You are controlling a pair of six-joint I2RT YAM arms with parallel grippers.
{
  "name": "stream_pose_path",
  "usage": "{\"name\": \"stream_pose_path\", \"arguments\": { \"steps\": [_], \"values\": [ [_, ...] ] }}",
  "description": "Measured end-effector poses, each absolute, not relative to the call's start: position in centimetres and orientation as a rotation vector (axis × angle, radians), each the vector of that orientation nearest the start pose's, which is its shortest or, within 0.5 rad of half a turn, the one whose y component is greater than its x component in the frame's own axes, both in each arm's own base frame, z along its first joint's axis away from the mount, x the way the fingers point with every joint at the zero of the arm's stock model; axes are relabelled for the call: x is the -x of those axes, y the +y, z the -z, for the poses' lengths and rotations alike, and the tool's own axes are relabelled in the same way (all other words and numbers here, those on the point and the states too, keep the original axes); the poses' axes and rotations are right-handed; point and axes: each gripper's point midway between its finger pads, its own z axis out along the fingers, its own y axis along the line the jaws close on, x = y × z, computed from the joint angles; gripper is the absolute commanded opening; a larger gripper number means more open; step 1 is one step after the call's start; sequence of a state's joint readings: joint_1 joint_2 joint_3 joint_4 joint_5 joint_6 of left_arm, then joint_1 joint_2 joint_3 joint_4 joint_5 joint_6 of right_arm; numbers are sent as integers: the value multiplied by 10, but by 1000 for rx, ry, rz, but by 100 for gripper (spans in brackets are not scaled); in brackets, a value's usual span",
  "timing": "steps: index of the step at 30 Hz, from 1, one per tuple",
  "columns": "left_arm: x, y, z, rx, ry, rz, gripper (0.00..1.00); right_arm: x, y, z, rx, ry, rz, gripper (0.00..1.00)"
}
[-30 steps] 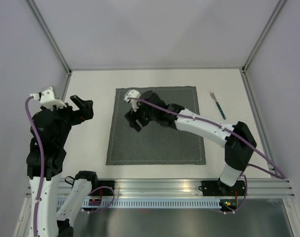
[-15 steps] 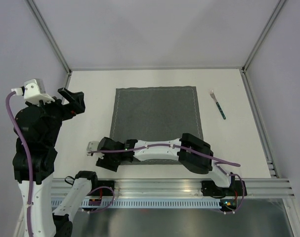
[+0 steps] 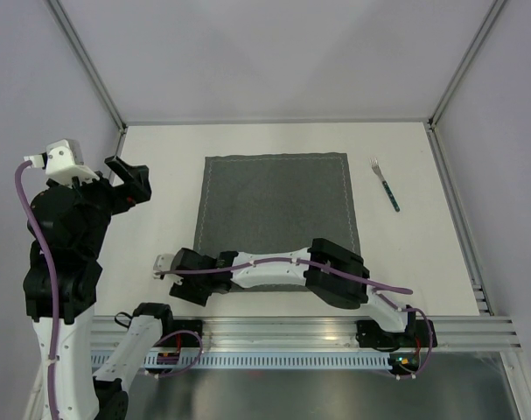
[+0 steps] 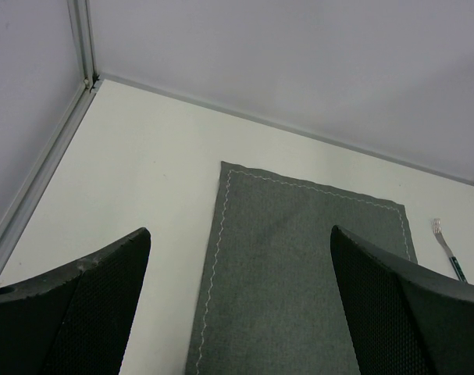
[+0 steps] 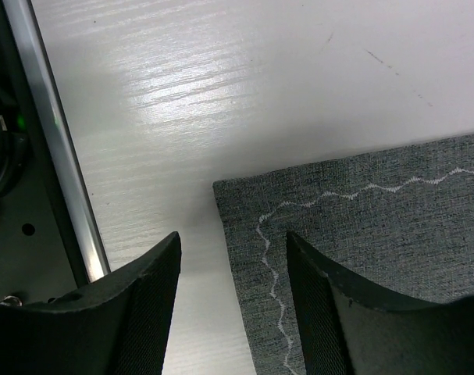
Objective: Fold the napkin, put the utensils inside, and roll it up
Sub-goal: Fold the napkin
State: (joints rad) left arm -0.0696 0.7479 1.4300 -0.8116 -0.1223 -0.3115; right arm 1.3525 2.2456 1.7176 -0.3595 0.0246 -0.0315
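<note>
While flat, napkin (image 3: 278, 210) near fork (image 3: 385, 184)

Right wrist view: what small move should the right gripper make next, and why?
Probably lower and close on the napkin's near-left corner. The right gripper is open, and the napkin lies flat with its stitched corner lined up between the fingers, not yet pinched. Folding needs that corner lifted.
</note>
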Motion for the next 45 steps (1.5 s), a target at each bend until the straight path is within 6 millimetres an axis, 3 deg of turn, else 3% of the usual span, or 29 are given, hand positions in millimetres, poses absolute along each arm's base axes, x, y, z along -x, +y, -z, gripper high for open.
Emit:
{"name": "stream_pose_path", "arguments": {
  "steps": [13, 29, 45],
  "values": [
    [-221, -6, -414, 291, 1694, 172, 100, -126, 540, -19, 1613, 1966, -521, 51],
    [-224, -6, -394, 296, 1738, 160, 100, -139, 537, -18, 1599, 1972, -513, 16],
    [-225, -6, -393, 295, 1740, 159, 100, -150, 539, -34, 1583, 1989, -532, 9]
  ]
}}
